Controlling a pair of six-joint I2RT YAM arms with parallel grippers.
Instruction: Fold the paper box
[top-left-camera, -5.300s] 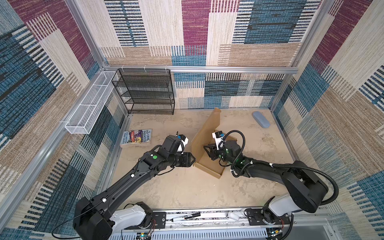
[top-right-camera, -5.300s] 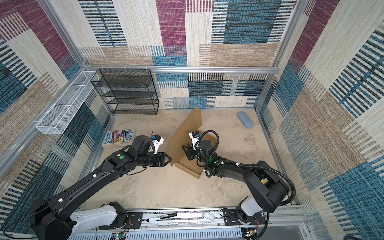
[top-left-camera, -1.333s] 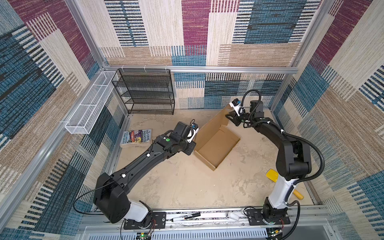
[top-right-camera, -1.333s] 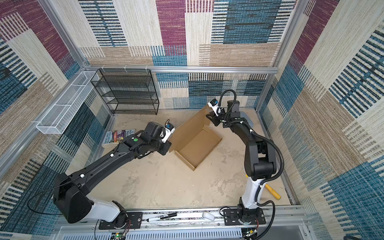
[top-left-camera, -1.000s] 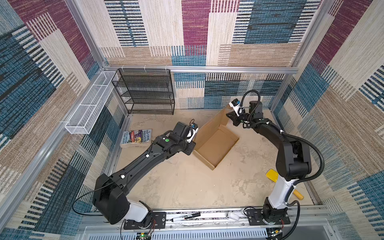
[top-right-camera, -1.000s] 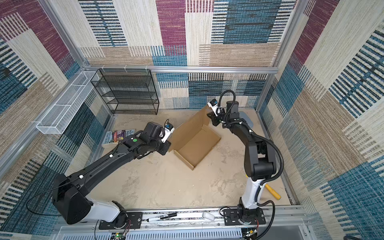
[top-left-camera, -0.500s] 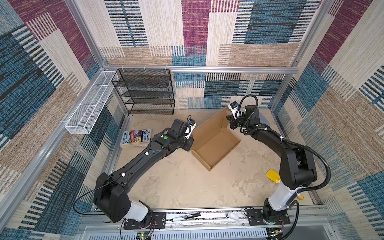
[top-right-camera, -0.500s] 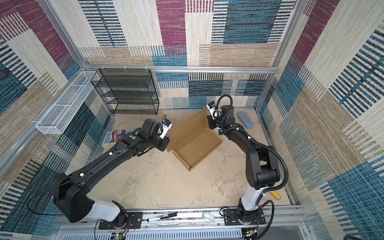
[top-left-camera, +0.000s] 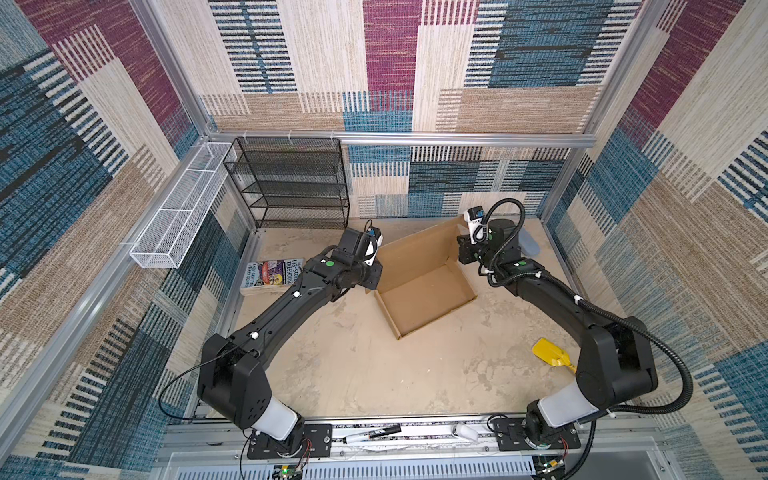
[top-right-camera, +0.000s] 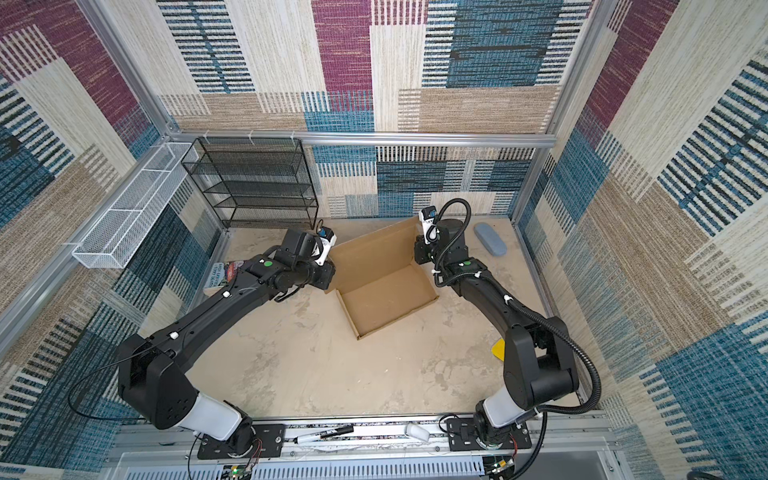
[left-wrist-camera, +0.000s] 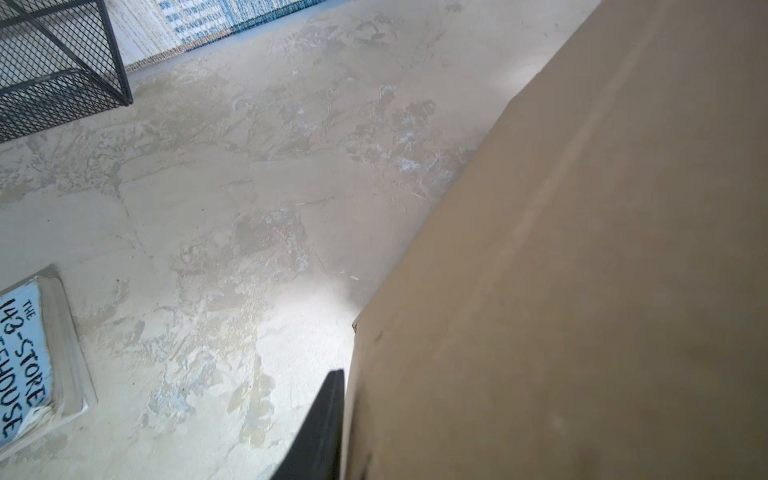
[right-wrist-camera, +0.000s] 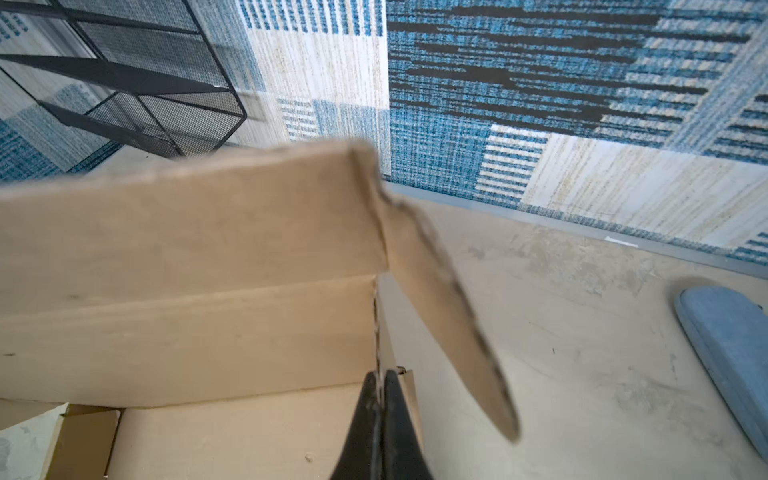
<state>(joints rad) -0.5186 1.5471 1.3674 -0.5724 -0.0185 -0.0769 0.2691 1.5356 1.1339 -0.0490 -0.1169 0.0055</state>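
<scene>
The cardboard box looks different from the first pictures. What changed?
The paper box had its tall lid swung back from nearly upright, so the inside shows now. The right claw moved from the box's middle out to its far right corner and pinches the cardboard edge there. The left claw moved back along the lid's left edge. The book, black rack and blue case stayed put.

Robot lab cell: aluminium frame (top-left-camera: 415, 139), carpet-patterned walls (top-left-camera: 390, 62).
</scene>
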